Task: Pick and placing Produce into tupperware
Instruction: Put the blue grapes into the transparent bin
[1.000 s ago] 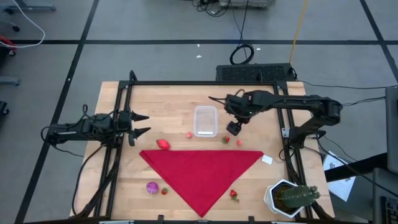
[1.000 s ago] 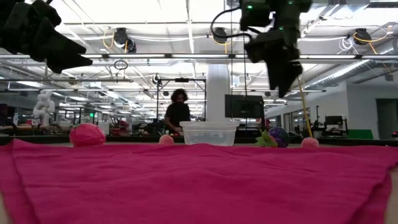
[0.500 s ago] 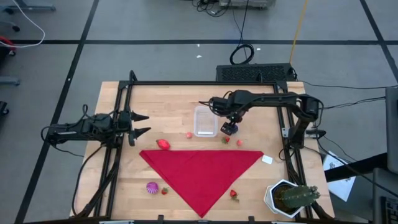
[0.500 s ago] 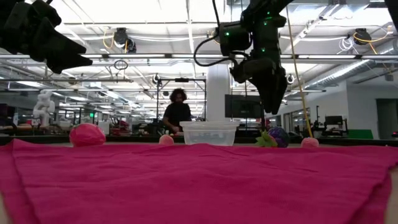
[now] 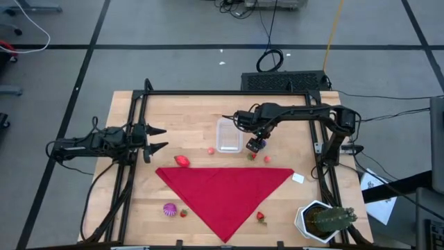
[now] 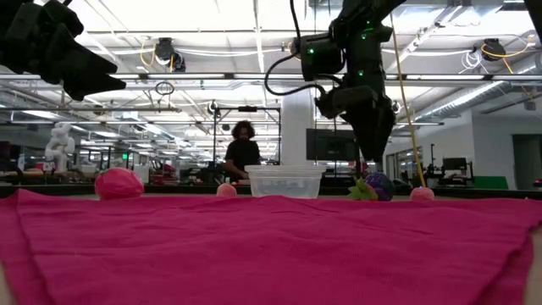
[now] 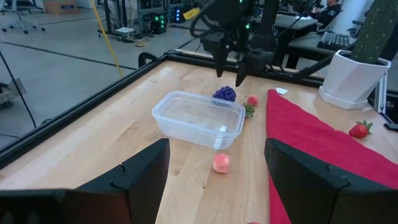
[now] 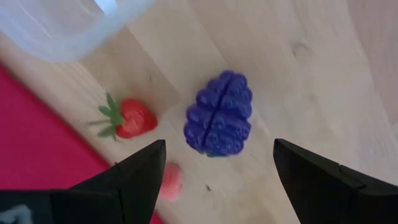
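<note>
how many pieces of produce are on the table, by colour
red pieces: 4
pinkish pieces: 2
purple berry: 1
magenta piece: 1
total: 8, none of them in the tupperware

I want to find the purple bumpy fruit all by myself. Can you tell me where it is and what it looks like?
Find the clear plastic tub in the middle of the wooden table. Beside it, under the open right gripper, lies the purple fruit, near a small strawberry and the red cloth. It is the only dark purple, knobbly piece there; its neighbours are red or pink.
</note>
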You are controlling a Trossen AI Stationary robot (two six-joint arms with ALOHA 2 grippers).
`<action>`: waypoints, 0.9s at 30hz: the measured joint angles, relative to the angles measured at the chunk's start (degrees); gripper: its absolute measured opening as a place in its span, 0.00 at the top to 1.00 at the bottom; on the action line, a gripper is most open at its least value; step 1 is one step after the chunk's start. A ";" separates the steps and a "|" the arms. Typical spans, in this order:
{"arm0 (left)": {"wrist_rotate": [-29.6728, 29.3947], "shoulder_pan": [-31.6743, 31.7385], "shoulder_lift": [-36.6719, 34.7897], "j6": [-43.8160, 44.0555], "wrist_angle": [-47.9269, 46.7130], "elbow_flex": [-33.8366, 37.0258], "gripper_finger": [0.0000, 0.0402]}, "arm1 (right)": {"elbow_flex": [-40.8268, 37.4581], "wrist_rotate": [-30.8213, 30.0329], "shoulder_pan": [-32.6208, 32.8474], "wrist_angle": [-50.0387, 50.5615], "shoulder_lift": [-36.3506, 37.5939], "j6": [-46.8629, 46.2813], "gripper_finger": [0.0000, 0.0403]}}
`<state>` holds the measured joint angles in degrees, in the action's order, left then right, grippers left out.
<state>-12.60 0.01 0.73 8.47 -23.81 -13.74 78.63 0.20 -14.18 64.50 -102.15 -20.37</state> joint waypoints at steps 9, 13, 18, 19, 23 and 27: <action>0.02 0.00 0.00 0.00 0.02 0.00 0.33 | -2.95 0.03 0.01 -4.40 0.00 0.03 0.28; 0.02 0.00 0.02 -0.01 0.02 0.00 0.33 | -3.71 0.07 0.03 -5.35 0.00 0.01 0.28; 0.04 0.00 0.02 0.00 0.02 0.00 0.33 | -4.45 0.43 0.03 -6.07 0.00 -0.18 0.28; 0.04 0.01 0.00 -0.02 0.02 0.00 0.33 | -4.65 0.91 0.03 -6.16 0.00 -0.21 0.28; 0.04 0.01 0.00 -0.02 0.02 0.00 0.33 | -5.98 1.56 0.03 -7.66 0.00 -1.14 0.28; 0.04 0.01 0.01 -0.04 0.02 0.00 0.33 | -7.34 1.58 0.03 -8.89 0.01 -1.26 0.28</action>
<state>-12.56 0.02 0.75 8.43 -23.79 -13.74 71.29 1.78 -14.15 55.61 -102.14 -21.63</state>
